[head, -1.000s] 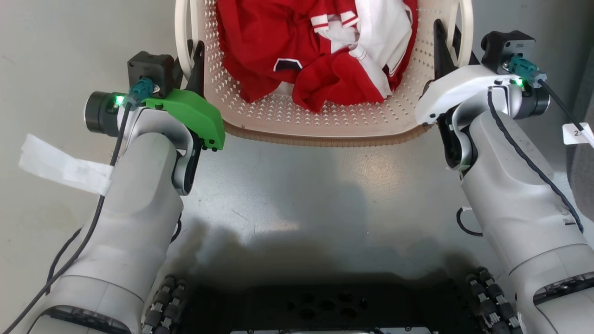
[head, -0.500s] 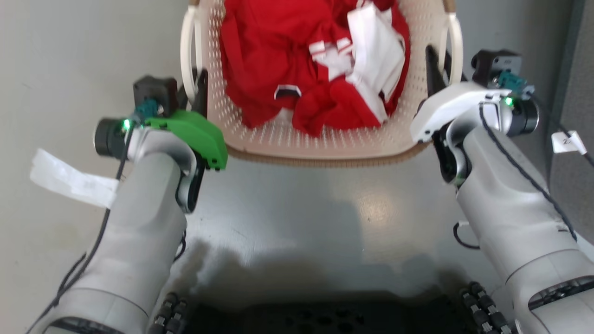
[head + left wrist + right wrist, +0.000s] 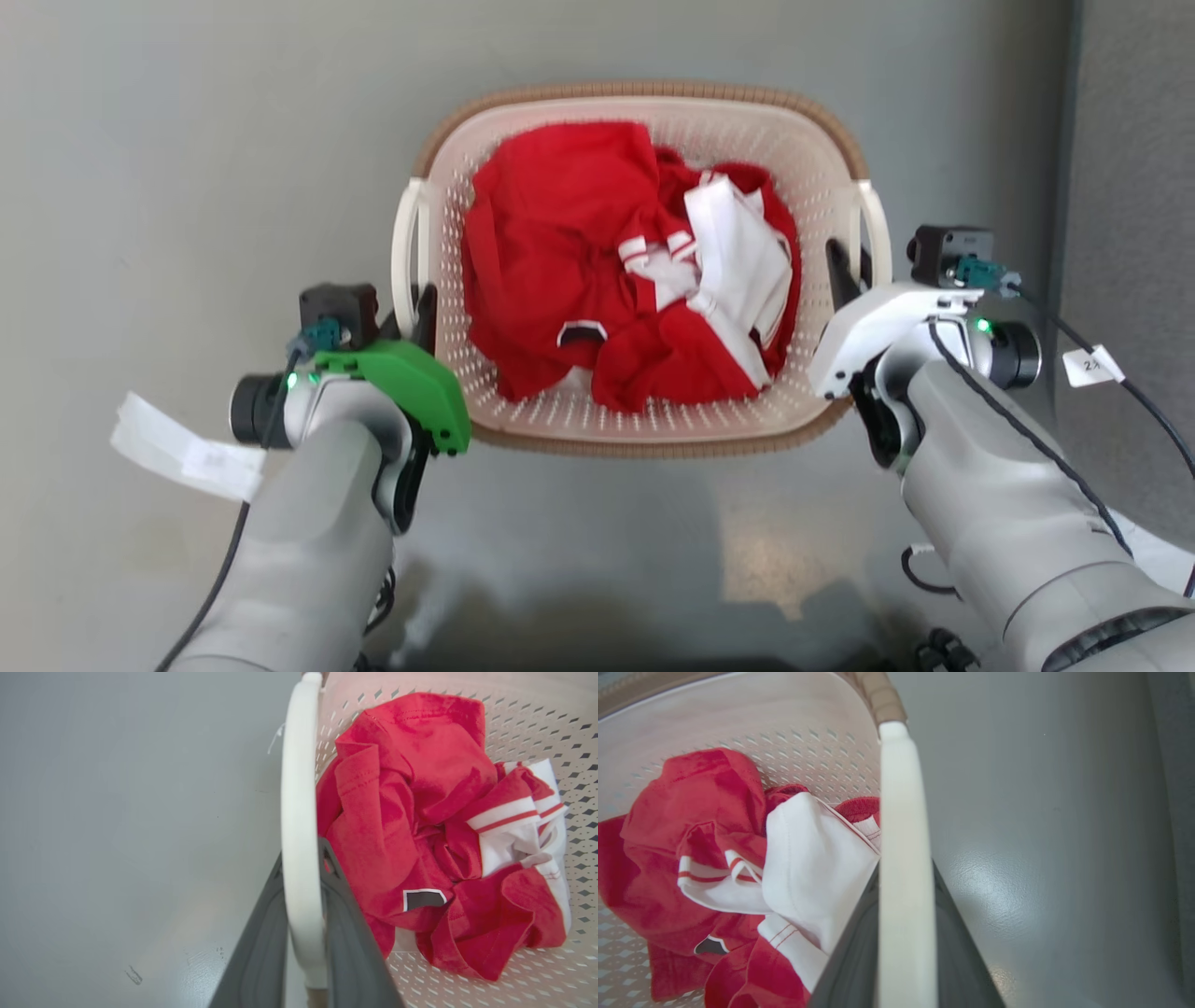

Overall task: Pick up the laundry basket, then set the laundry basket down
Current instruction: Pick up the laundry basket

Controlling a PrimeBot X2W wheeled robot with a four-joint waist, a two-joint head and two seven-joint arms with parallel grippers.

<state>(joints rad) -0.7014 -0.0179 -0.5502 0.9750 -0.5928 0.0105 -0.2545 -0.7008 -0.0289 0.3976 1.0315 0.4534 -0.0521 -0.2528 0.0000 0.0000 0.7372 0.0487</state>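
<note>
Head view: whole frame shifted against a second ago, a camera move and no slide of the things. Laundry basket (image 3: pixel 644 441) now entirely in sight over the grey floor (image 3: pixel 187 140), loaded with red and white clothes (image 3: pixel 579 261), flanked as before by left gripper (image 3: pixel 425 303) and right gripper (image 3: pixel 840 263). Probably mid-lift; floor contact impossible to tell.

Left wrist view: clenched jaws on the left handle (image 3: pixel 299 812), one dark finger (image 3: pixel 259 952) either side.

Right wrist view: same narrow grasp, pinching the right handle (image 3: pixel 903 858).

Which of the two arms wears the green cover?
The left gripper, clamped on the laundry basket: its wrist cover is bright green, while the right gripper has a white one.
</note>
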